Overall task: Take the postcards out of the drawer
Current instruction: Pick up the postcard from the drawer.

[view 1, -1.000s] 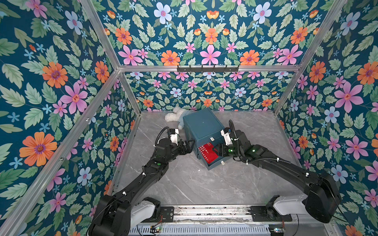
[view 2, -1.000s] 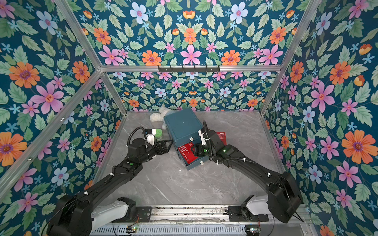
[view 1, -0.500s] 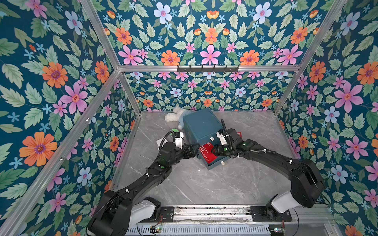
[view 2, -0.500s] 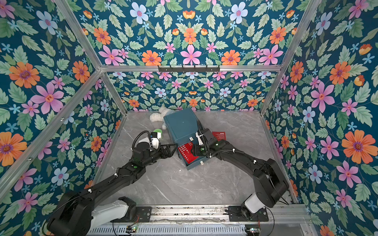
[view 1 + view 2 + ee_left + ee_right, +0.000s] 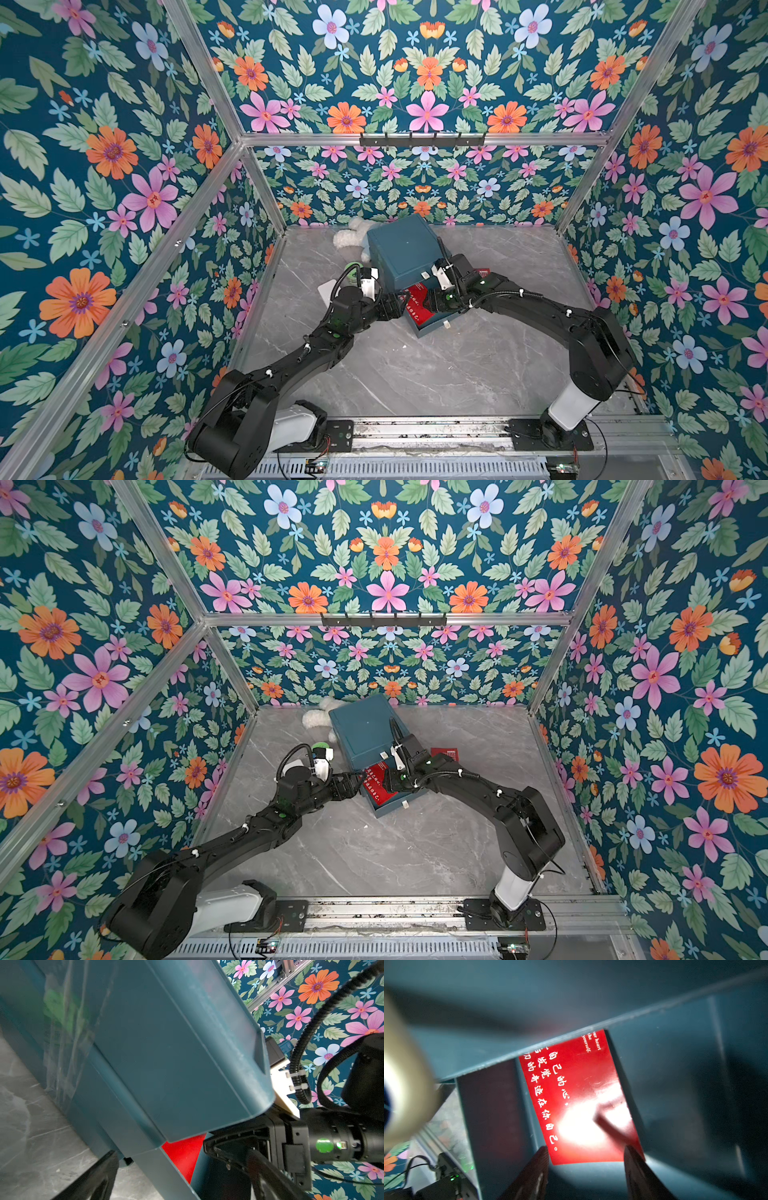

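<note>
Right wrist: glossy red rectangular postcard [image 5: 577, 1084] inside teal drawer [image 5: 675, 1084].

The postcard [image 5: 571, 1076] is red with white lettering. The drawer [image 5: 432, 327] and cabinet [image 5: 405, 249] are dull teal. The tabletop [image 5: 415, 374] is grey marble, pale-veined. The walls [image 5: 415, 83] show orange, pink and pale-blue flowers and green leaves on dark teal. The arms [image 5: 316, 349] are black.

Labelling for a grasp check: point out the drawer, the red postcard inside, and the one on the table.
drawer [image 5: 433, 329]: in a top view, front wall.
red postcard in drawer [image 5: 577, 1093]: right wrist view, card's middle.
red postcard on table [image 5: 445, 754]: in a top view, exposed face.
</note>
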